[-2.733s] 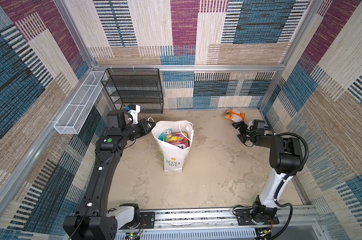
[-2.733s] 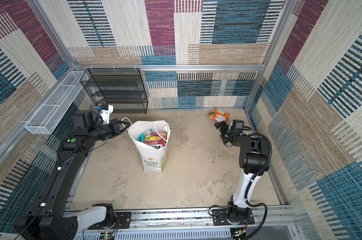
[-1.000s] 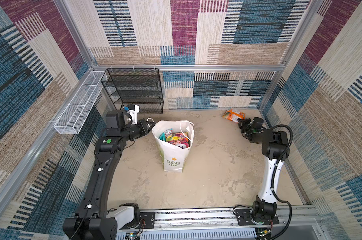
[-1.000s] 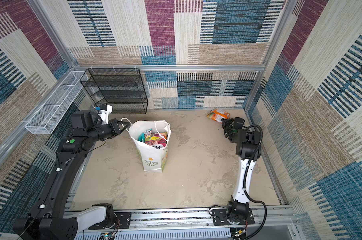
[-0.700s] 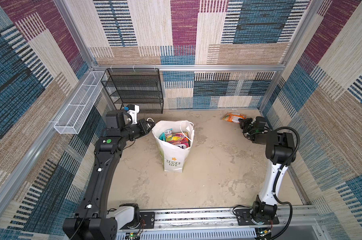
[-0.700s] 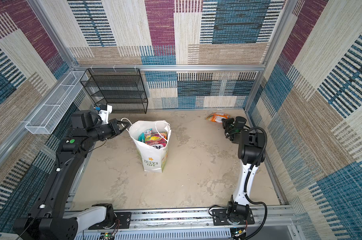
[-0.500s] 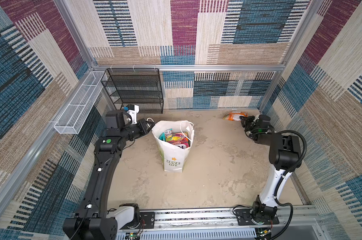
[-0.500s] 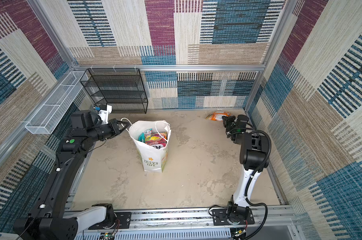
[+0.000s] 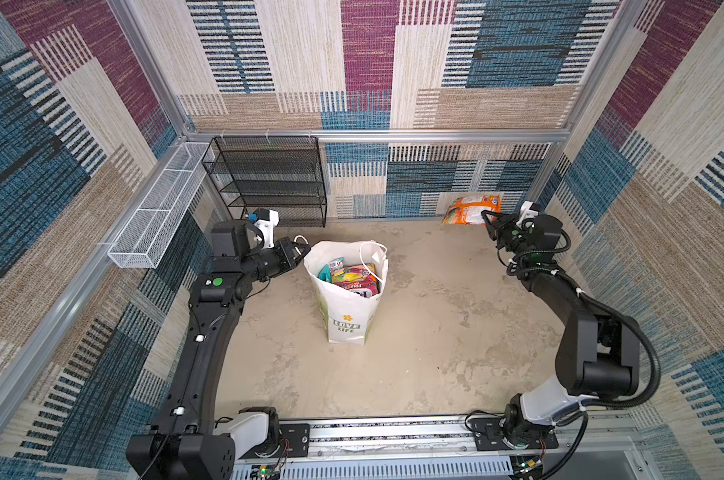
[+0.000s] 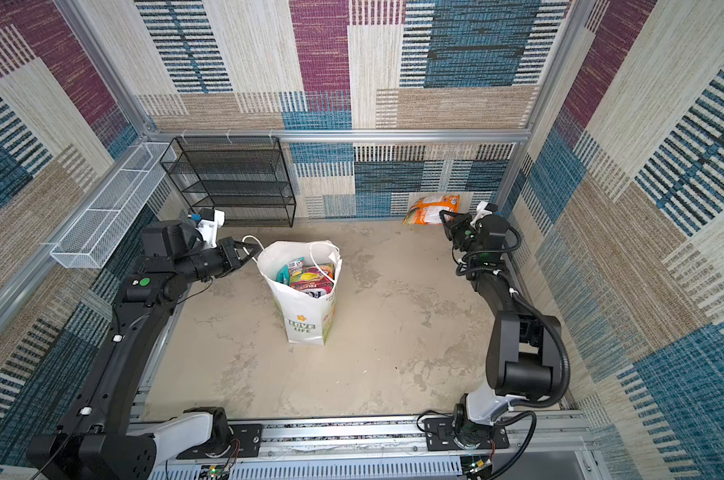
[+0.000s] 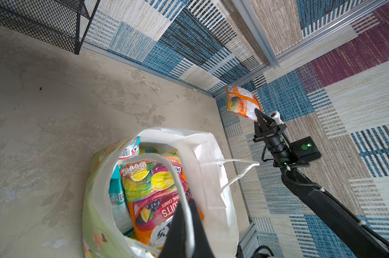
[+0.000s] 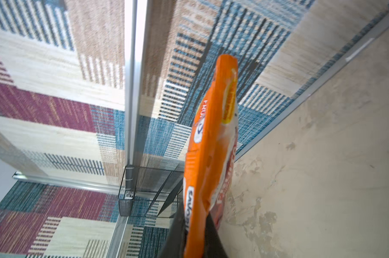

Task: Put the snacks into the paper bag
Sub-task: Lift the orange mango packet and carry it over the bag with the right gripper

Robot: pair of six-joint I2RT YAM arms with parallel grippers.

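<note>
A mottled beige tabletop [image 9: 435, 332] sits inside walls [image 9: 368, 62] covered in patchwork woven fabric of blue, maroon and tan. A black mesh rack [image 9: 268, 178] [image 10: 231, 178] stands against the back wall on the left, and a white wire basket [image 9: 156, 216] hangs along the left wall rail.

The paper bag [image 9: 347, 316] [image 10: 306, 316] stands upright near the middle of the surface, mouth open, with green "LOVE LIFE" print and an orange flower on its front. Several snacks [image 9: 354, 278] [image 10: 310, 276] fill it nearly to the rim. The left wrist view shows them [image 11: 153, 189] as crinkly packets with fruit pictures, orange and pink in the centre and a teal one at the side.

The left gripper [image 9: 304, 250] [image 10: 250, 249] reaches in from the left at the bag's rim. Its jaws are closed on the near cord handle [image 9: 300, 240] [image 11: 166, 160], which loops over the opening and runs between the black fingers [image 11: 177, 223]. The second handle [image 9: 370, 253] [image 11: 238, 167] hangs loose on the far side.

Well apart from the bag, near the back right corner, the right gripper [image 9: 487, 216] [image 10: 443, 216] [image 11: 257, 111] is clamped on one end of an orange packet [image 9: 470, 210] [image 10: 433, 208] [image 11: 240, 102]. The packet sticks out from the jaws toward the back wall and appears clear of the surface. The right wrist view shows it [image 12: 213, 134] edge-on, orange with white patches, rising from between the dark fingers [image 12: 176, 223].
</note>
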